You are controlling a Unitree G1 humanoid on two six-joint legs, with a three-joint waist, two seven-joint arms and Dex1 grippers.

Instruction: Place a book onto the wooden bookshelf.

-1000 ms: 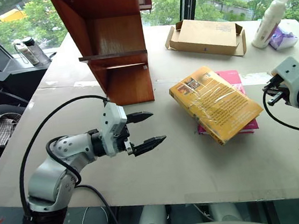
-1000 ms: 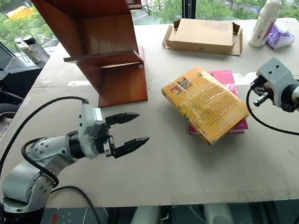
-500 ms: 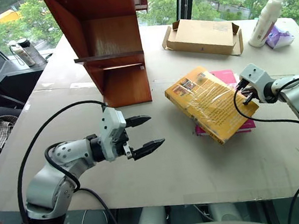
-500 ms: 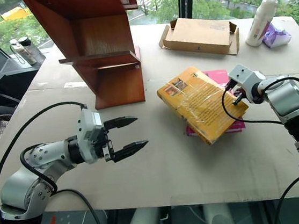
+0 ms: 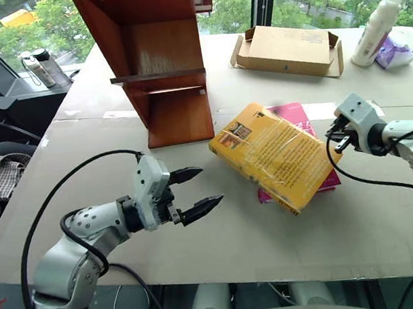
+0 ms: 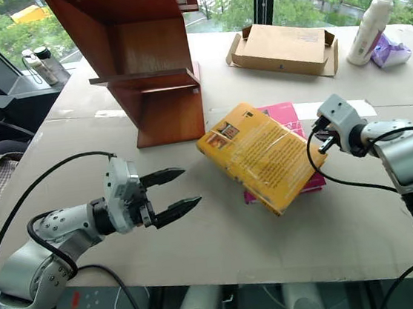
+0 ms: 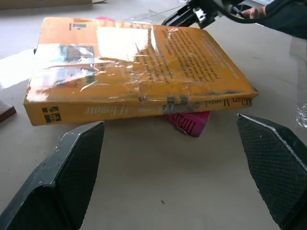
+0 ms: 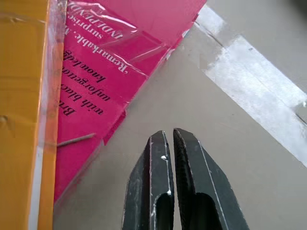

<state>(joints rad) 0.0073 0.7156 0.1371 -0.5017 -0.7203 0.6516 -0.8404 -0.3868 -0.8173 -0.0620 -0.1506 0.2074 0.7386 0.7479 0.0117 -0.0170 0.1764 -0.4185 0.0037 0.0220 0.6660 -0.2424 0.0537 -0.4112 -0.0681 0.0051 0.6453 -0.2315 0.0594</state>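
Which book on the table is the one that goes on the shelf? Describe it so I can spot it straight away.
Start at the wooden bookshelf at the table's far left, then look to its right and nearer the robot. There lies the book, a thick yellow-orange paperback in glossy wrap, resting on top of a pink book. It is the upper of the two, with small photos on its cover.

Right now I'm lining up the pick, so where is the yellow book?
The yellow book lies mid-table on top of a pink book, right of the wooden bookshelf, between the open left gripper and the shut right gripper.
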